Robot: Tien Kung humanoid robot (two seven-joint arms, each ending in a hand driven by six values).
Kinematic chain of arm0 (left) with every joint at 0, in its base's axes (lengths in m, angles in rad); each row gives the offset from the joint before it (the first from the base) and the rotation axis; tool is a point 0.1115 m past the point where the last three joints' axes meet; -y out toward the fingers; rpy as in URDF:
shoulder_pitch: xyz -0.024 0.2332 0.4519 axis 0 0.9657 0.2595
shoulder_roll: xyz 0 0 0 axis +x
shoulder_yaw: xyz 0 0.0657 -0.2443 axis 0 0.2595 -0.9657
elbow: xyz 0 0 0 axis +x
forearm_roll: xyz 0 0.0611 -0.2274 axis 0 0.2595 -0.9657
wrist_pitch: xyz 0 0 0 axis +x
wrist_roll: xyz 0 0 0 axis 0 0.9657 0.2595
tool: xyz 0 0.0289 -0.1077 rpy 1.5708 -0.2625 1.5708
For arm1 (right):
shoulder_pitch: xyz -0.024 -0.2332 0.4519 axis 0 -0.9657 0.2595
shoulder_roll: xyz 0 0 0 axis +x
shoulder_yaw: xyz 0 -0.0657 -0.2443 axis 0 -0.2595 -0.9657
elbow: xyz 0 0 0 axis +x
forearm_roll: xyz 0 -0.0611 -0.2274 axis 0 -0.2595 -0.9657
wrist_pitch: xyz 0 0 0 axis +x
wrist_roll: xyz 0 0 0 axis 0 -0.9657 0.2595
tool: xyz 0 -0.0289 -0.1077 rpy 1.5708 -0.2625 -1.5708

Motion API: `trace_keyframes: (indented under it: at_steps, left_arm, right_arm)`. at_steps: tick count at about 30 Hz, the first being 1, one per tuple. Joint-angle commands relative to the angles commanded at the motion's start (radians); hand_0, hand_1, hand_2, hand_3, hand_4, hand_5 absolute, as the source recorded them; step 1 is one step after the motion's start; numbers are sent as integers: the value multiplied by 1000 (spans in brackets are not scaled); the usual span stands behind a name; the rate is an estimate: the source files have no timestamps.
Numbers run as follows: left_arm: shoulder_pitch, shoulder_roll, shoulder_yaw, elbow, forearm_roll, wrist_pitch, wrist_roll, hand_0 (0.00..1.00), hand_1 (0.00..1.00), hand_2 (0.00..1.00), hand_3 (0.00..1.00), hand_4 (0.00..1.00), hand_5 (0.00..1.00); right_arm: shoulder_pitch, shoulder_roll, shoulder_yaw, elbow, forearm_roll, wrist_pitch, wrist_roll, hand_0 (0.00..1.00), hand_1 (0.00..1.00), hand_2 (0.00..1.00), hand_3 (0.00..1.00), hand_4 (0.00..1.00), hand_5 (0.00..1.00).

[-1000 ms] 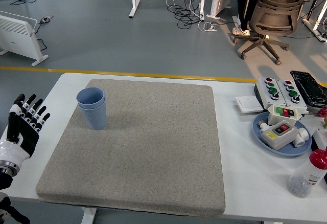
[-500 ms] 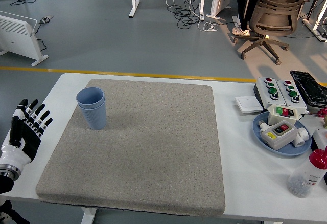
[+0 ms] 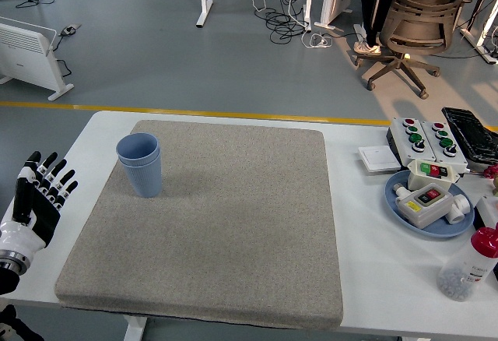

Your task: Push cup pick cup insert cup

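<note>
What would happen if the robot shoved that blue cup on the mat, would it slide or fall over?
The blue cup stands upright, taller than wide, narrowing to a small base, so a push near the rim would probably tip it. The grey mat looks rough, so it likely drags rather than slides. It seems to be two nested cups, probably light plastic.

Blue cups (image 3: 140, 165), nested as one stack, plain plastic; upright, mouth up. Position: far-left part of grey mat (image 3: 210, 224).

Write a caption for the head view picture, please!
Stacked blue cups stand on the grey mat; the left hand waits open beside it.
</note>
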Motion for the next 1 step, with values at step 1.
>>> trace_keyframes:
  at_steps: [1]
  left_arm:
    - [1,1,3,1,1,-1,1,942,941,998,998,669,998]
  right_arm:
    - [1,-1,-7,-1,12,-1,6,670,613,642,577,121,492]
